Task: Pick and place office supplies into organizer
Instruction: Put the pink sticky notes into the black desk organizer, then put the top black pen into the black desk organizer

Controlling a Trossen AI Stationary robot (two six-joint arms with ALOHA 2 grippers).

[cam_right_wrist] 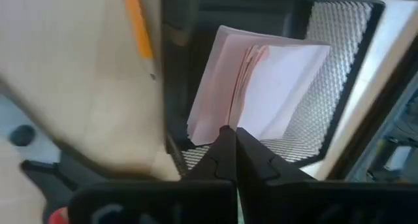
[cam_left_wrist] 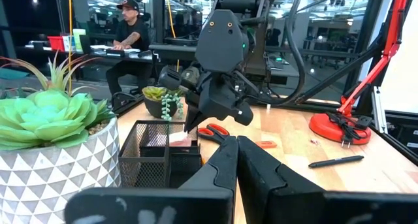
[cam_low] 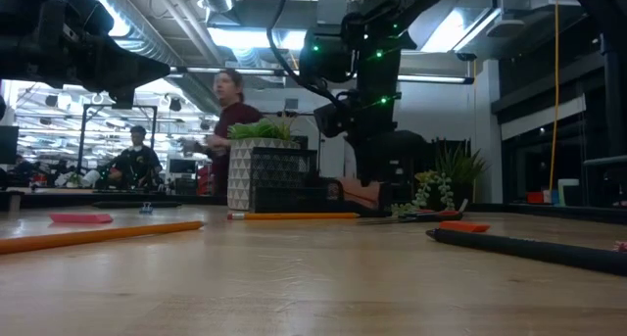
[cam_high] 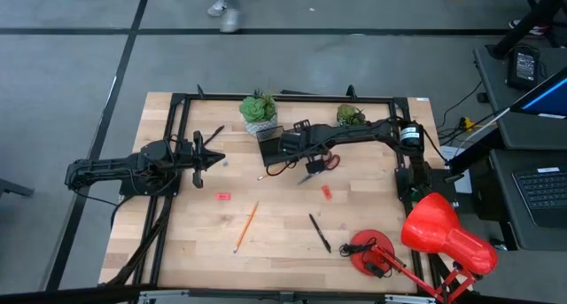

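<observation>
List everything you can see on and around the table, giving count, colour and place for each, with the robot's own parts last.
organizer: one, black mesh, far middle of the table, beside the plants.
sticky-note pad: one, pink, leaning inside the organizer.
scissors: one, red-handled, right of the organizer.
pencils: two, orange; one near the front middle, one by the organizer.
pens: two, black; one front, right of the pencil, one by the left gripper.
erasers: two, red; one left of centre, one right of centre.
potted plants: two, green; one in a white pot, one smaller, far edge.
desk lamp: one, red, front right corner.
left gripper: fingers shut, empty, left side.
right gripper: fingers shut, empty, above the organizer.
</observation>
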